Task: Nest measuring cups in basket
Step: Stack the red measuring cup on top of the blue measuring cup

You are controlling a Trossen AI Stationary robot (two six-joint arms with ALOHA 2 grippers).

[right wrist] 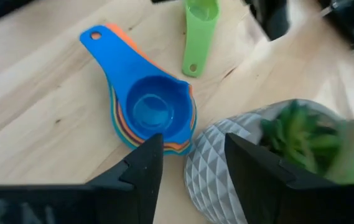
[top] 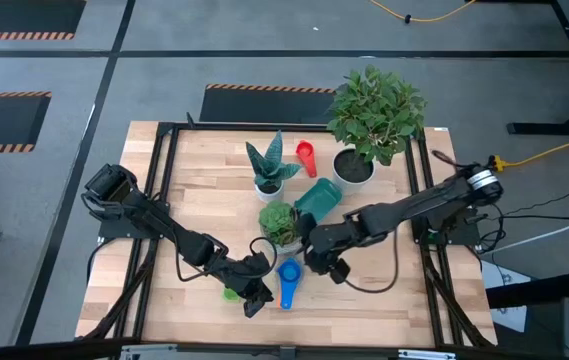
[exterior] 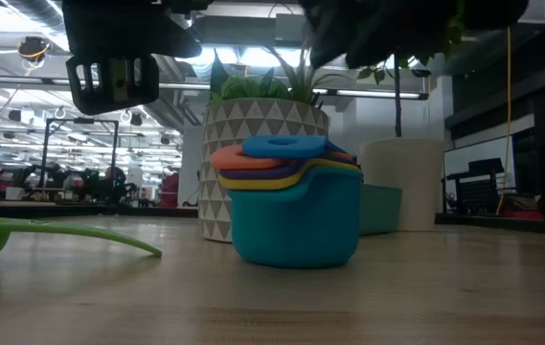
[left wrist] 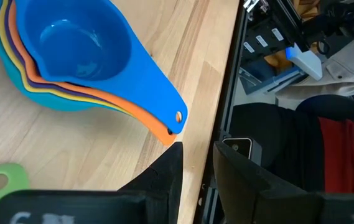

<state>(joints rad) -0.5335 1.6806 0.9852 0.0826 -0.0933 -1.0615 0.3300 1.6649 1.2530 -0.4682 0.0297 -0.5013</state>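
Currently I hold the right gripper [right wrist: 189, 158] above the nested stack of plastic measuring cups [right wrist: 149, 109], fingers apart and empty. The left gripper [left wrist: 196, 171], also parted, waits near the stray green cup [right wrist: 198, 34]. The teal basket [top: 319, 197] lies tipped, well apart.

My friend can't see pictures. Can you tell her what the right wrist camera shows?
A stack of nested measuring cups, blue one on top, sits on the wooden table just past the right gripper, whose fingers are open. A green measuring cup lies apart beyond it, and a patterned plant pot stands beside the stack.
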